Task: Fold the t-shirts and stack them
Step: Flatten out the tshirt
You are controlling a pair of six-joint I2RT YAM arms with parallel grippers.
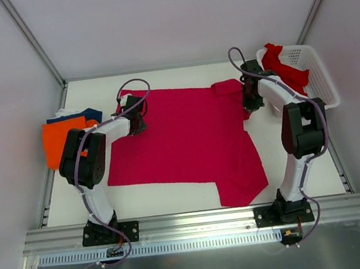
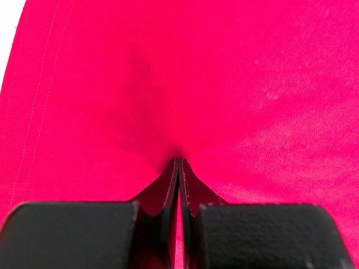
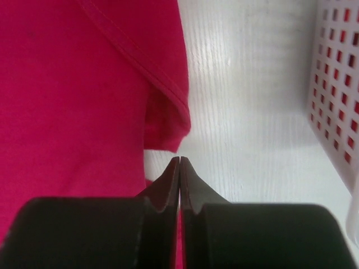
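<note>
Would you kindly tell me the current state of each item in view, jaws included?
magenta t-shirt: spread out, not yet folded.
basket: upright.
red t-shirt: crumpled, draped over the basket rim.
orange t-shirt: folded.
navy t-shirt: only an edge shows beyond the orange one.
left jaws: shut, empty, just over the magenta cloth.
right jaws: shut at the magenta sleeve edge; grip unclear.

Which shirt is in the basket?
The bright red shirt, draped over the white basket rim. The magenta one lies spread on the table; orange and navy sit folded at left.
</note>
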